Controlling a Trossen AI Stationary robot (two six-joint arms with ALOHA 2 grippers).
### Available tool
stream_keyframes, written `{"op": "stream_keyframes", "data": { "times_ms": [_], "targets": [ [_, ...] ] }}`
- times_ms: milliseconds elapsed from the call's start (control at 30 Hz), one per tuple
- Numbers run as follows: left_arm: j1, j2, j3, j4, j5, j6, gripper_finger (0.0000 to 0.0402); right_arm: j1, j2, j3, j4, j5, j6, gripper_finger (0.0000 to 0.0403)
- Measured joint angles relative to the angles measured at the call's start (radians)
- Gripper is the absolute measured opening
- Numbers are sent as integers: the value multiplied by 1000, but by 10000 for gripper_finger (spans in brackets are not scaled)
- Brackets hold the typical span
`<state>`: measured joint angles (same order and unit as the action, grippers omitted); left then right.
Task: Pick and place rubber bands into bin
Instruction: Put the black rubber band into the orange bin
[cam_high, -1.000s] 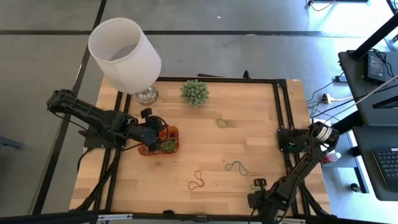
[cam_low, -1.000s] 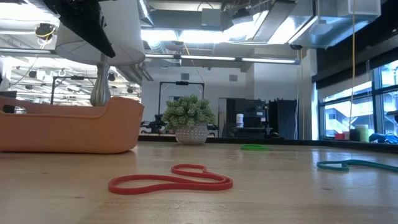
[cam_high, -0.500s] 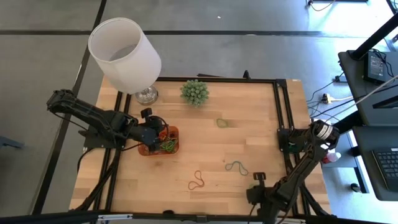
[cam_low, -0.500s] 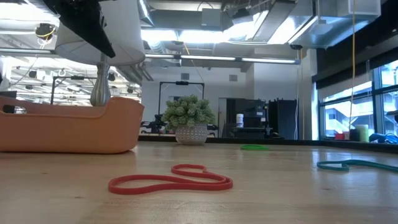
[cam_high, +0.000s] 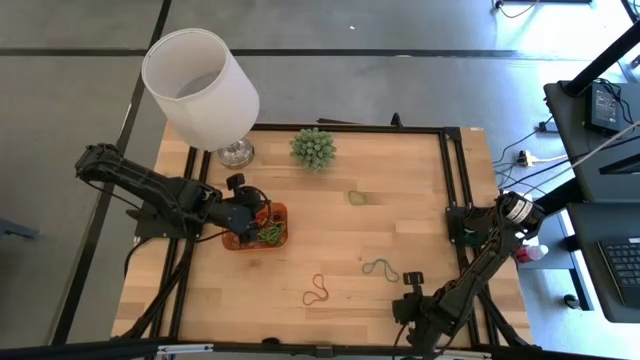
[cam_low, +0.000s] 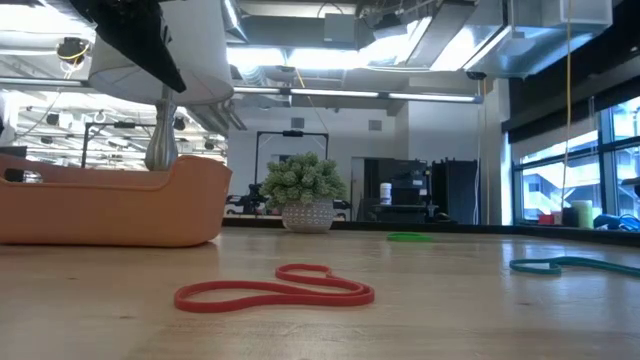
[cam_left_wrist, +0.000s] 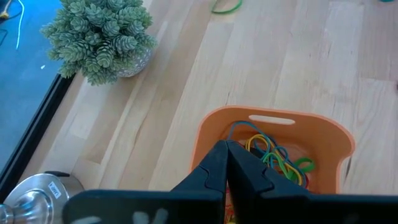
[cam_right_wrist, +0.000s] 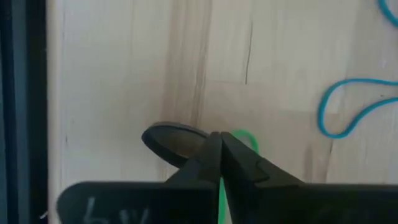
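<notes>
Bin (cam_high: 256, 227): translucent orange, w/ green, yellow, blue & orange bands tangled inside (cam_left_wrist: 273, 152). Table (cam_high: 400, 180): pale wood planks, black frame. Loose bands: red-orange loop (cam_low: 275, 289), teal one (cam_high: 381, 268), green one (cam_high: 357, 198), bright green one (cam_right_wrist: 245, 140) behind dark fingers of right gripper (cam_right_wrist: 219, 142). Lampshade (cam_high: 198, 88) white, chrome base. Spiky plant (cam_high: 313, 148) grey-green, whitish pot. Both arms black.

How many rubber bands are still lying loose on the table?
At least 4: a green one mid-table, a teal one and a red one nearer the front. A fourth green one lies under the right gripper.
</notes>
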<state>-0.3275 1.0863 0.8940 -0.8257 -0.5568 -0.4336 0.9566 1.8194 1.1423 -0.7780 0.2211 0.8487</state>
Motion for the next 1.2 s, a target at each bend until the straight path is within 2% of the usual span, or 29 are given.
{"op": "stream_keyframes", "data": {
  "times_ms": [200,567,800,1200],
  "targets": [
    [0,0,0,0,0,-3,6,0,0,0,0,-5,-71,58],
    [0,0,0,0,0,-28,6,0,0,0,0,-5,-72,112],
    [0,0,0,0,0,-45,6,0,0,-2,4,-56,-115,104],
    [0,0,0,0,0,-44,6,-3,49,-4,35,-55,-206,63]
  ]
}}
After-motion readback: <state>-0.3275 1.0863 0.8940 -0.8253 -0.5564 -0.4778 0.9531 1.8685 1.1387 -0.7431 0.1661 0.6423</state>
